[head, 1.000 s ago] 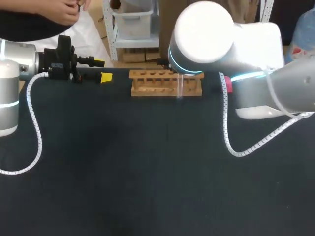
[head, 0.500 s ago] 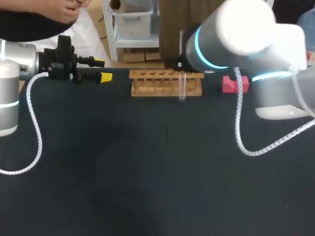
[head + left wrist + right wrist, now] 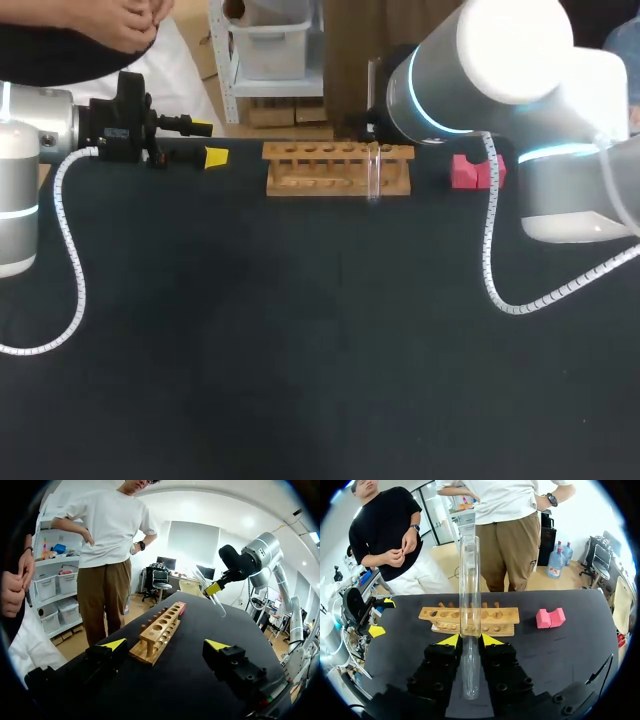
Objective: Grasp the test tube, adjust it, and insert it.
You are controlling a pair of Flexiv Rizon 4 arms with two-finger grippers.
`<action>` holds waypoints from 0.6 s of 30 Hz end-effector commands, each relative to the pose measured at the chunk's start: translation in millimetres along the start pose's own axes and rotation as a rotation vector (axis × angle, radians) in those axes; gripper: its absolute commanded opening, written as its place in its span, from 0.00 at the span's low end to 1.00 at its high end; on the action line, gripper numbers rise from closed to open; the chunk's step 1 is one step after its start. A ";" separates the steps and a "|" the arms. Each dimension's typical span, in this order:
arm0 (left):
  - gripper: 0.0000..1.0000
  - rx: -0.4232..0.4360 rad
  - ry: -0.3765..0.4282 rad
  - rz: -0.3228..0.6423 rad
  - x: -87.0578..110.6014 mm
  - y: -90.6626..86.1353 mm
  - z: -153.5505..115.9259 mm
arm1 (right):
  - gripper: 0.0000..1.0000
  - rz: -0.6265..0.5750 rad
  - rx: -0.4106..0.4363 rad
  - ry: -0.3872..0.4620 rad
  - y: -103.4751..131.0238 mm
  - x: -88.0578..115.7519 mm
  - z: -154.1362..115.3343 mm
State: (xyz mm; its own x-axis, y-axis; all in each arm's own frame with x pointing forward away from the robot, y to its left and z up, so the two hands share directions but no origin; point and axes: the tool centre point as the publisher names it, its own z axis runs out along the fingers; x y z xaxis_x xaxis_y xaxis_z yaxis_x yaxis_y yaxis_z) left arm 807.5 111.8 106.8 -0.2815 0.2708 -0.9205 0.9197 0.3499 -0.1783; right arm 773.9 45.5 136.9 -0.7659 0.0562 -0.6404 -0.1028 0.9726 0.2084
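Two hazards stand out. The test tube (image 3: 469,580) is smooth glass, pinched only by the two yellow tips of the right gripper (image 3: 470,640), so it could slide or pivot in that pinch. It could also strike the top board of the wooden rack (image 3: 320,170) instead of entering a hole if it comes down slightly off line or tilted, which would shove the light rack or crack the glass. In the head view the tube hangs at the table's 12 o'clock, just before the rack's right portion, with its long axis running roughly 12 to 6, clearly tilted off upright. The left wrist view shows a marked lean. I cannot tell which end is the mouth. The left gripper (image 3: 208,142) waits at 10 o'clock, fingers spread on nothing, and a pink block (image 3: 470,172) lies at 1 o'clock beside the rack.
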 end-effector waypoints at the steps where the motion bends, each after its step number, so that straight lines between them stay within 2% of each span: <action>1: 1.00 -0.003 -0.005 0.002 1.4 -1.0 -0.4 | 0.00 0.001 0.001 -0.006 -0.3 1.3 -0.5; 3: 1.00 -0.003 -0.005 0.002 1.4 -1.0 -0.4 | 0.00 0.035 0.003 -0.067 1.6 -4.0 2.3; 4: 1.00 -0.003 -0.005 0.002 1.4 -1.0 -0.4 | 0.00 0.050 0.020 -0.133 3.0 -7.8 3.9; 6: 1.00 -0.003 -0.005 0.002 1.4 -1.0 -0.4 | 0.00 0.076 0.010 -0.204 6.0 -13.4 3.9; 11: 1.00 -0.003 -0.005 0.002 1.4 -1.0 -0.4 | 0.00 0.110 0.024 -0.344 10.3 -27.0 3.1; 18: 1.00 -0.003 -0.005 0.002 1.4 -1.0 -0.4 | 0.00 0.133 0.043 -0.472 11.6 -37.2 1.9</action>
State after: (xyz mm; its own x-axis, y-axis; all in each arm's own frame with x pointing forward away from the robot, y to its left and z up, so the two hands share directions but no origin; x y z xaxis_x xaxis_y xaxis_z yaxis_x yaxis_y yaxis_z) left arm 807.5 111.8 106.8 -0.2815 0.2708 -0.9205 0.9197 0.3499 -0.1783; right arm 805.5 55.8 166.0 -0.5777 0.2362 -0.7813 0.0153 0.9602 0.2789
